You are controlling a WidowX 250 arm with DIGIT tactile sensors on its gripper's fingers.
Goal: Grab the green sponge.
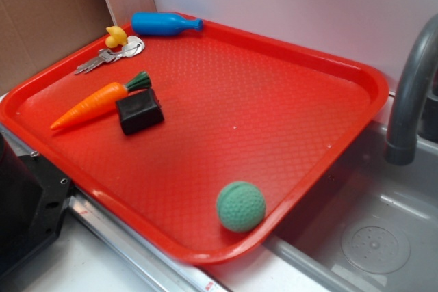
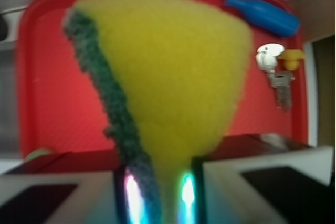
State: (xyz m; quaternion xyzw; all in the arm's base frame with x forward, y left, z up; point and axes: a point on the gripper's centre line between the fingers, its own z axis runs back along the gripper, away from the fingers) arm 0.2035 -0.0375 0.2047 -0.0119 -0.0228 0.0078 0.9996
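gripper (image 2: 160, 192) clamped on green sponge (image 2: 168, 72) high over red tray (image 2: 52, 103); thin pinch, foam could slip out

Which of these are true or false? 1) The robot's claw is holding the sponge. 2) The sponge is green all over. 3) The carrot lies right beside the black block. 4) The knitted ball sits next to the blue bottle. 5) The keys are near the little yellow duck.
1) True: in the wrist view the gripper is closed on the sponge.
2) False: it is mostly yellow, with a dark green layer on one side.
3) True: the carrot touches the black block.
4) False: the green ball sits by the tray's near edge, the blue bottle at the far edge.
5) True: the keys lie beside the duck.
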